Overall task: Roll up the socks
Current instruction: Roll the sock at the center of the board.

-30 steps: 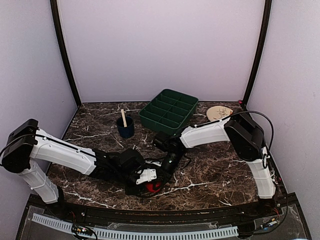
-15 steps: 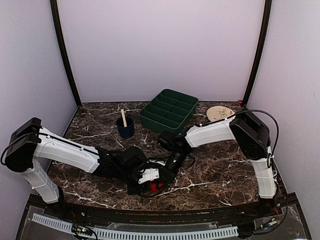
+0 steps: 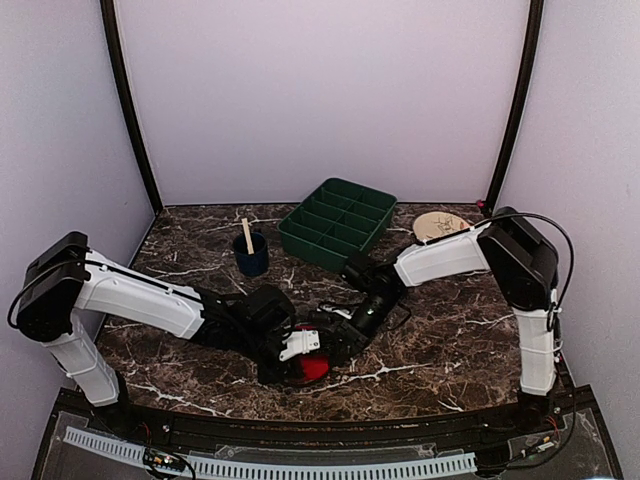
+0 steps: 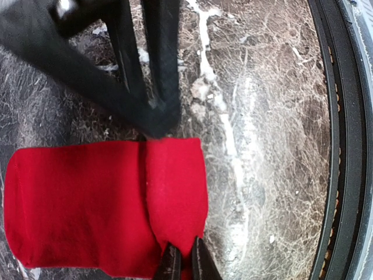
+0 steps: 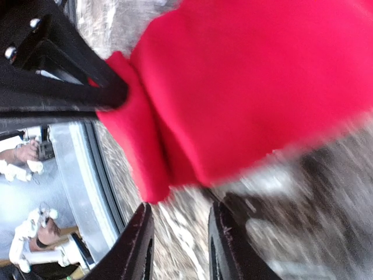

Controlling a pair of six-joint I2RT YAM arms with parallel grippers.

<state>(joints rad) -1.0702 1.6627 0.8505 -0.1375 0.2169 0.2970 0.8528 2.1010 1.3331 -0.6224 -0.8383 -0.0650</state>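
L gripper (image 4: pixel 185 261) has closed, pinching the folded-over edge of the red sock (image 4: pixel 87 204), whose bulk lies just beside its tips. R gripper (image 5: pixel 180 207) has released & drawn back, jaws apart, sock just ahead of them. Judged: roll now held by L alone, ready for tucking.

This looks like a robot test booth in a lab, not a home. Plain pale purple walls (image 3: pixel 320 100) close it in on three sides, with black poles (image 3: pixel 128 110) at the back corners. A left arm (image 3: pixel 130 295) and a right arm (image 3: pixel 440 258), white and black, are bolted at the near edge of a dark marble-look table (image 3: pixel 450 340). A white slotted strip (image 3: pixel 270 465) runs along the front. Past the table edge there may be more white robot parts (image 5: pixel 26 245), but that spot is blurry.
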